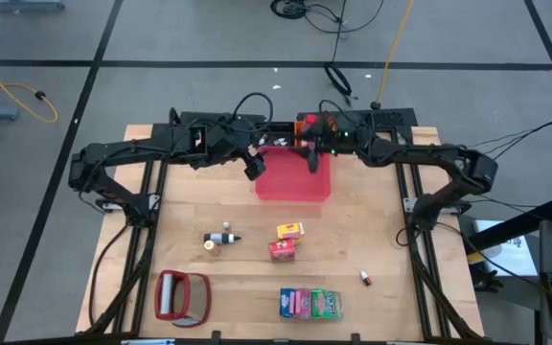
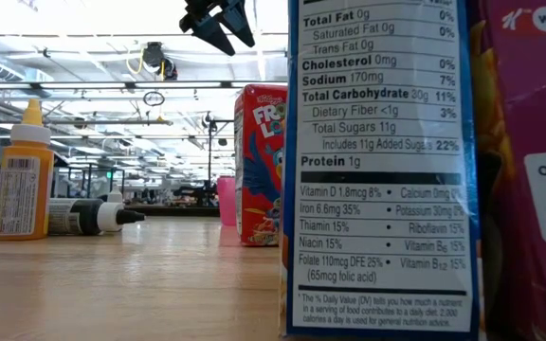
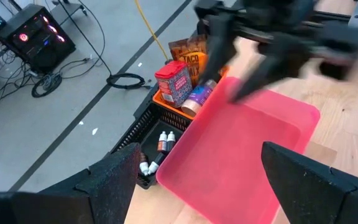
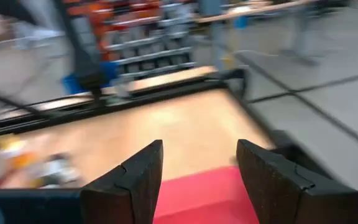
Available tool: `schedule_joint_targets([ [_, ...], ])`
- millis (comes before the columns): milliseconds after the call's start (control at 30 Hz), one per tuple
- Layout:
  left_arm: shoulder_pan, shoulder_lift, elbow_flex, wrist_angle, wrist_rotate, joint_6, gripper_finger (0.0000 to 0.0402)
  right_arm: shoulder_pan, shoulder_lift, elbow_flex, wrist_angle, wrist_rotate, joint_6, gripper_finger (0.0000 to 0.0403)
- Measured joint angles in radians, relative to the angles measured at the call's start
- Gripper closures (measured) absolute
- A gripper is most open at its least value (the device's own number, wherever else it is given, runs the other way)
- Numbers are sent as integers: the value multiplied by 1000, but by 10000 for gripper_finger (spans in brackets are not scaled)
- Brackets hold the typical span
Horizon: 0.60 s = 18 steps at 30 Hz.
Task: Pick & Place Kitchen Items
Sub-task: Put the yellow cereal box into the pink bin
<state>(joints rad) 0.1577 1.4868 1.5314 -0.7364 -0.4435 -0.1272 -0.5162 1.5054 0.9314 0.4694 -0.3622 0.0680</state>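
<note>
My left gripper (image 1: 254, 165) hangs open above the far left corner of the red tray (image 1: 293, 177), with nothing between its wide-spread fingers (image 3: 303, 180). My right gripper (image 1: 314, 158) is open over the tray's far edge; the gap between its fingers (image 4: 197, 180) is empty. On the table lie a yellow carton (image 1: 290, 230), a red carton (image 1: 282, 250), small bottles (image 1: 220, 240), a row of packets (image 1: 310, 303) and a small red item (image 1: 365, 278). A black basket (image 3: 145, 134) at the far edge holds tiny bottles; an orange basket beside it holds a red container (image 3: 174, 81) and a purple jar (image 3: 199, 98).
A red-framed silvery flat object (image 1: 182, 295) lies near the front left. In the low view the blue packet's label (image 2: 377, 170) and a pink packet (image 2: 529, 170) fill the right half; the red carton (image 2: 259, 166) and a yellow bottle (image 2: 25, 170) stand beyond.
</note>
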Motion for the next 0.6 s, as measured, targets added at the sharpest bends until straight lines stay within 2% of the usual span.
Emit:
schedule_joint_targets([
  [267, 0, 0, 0, -1, 0, 11, 66, 184, -98, 0, -190, -143, 0, 206],
  [600, 0, 0, 0, -1, 0, 29, 66, 389, -143, 0, -398, -164, 0, 206],
])
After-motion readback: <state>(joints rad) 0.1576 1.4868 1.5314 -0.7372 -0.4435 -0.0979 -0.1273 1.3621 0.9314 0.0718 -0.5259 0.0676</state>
